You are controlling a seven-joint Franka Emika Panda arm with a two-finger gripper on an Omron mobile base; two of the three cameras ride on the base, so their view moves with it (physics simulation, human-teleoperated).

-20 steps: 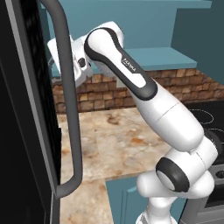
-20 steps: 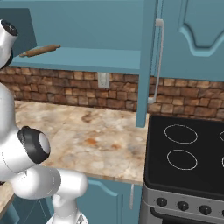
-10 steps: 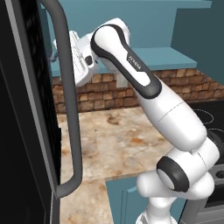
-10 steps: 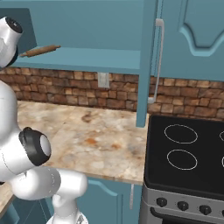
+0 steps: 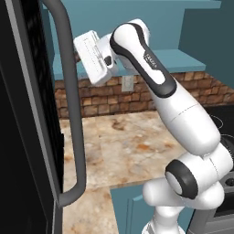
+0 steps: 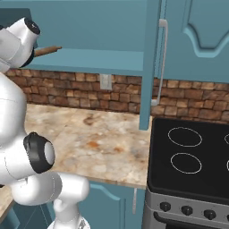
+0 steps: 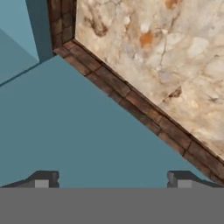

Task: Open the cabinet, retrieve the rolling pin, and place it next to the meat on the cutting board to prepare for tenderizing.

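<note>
The cabinet point(image 6: 150, 67) stands open, its door swung out edge-on with a slim silver handle point(image 6: 162, 58). The rolling pin point(image 6: 47, 50), tan-brown wood, lies on the teal shelf point(image 6: 98, 60) at the left, partly hidden behind my arm's upper joint. My white hand point(image 5: 93, 57) is raised at shelf height, beside the grey appliance handle. In the hand view my gripper point(image 7: 111, 179) is open, its fingertips point(image 7: 43, 177) wide apart over a teal surface with nothing between them. The meat and the cutting board are out of view.
A black appliance with a thick grey handle point(image 5: 73, 114) stands close on the left. Below the cabinet, a speckled stone counter point(image 6: 103, 143) runs along a brick backsplash point(image 6: 80, 91). A black stove point(image 6: 192, 161) sits to the right, under a closed teal door point(image 6: 205, 27).
My hand has swung a little to the right and up, away from the grey handle. The rolling pin has stayed in place on the shelf.
</note>
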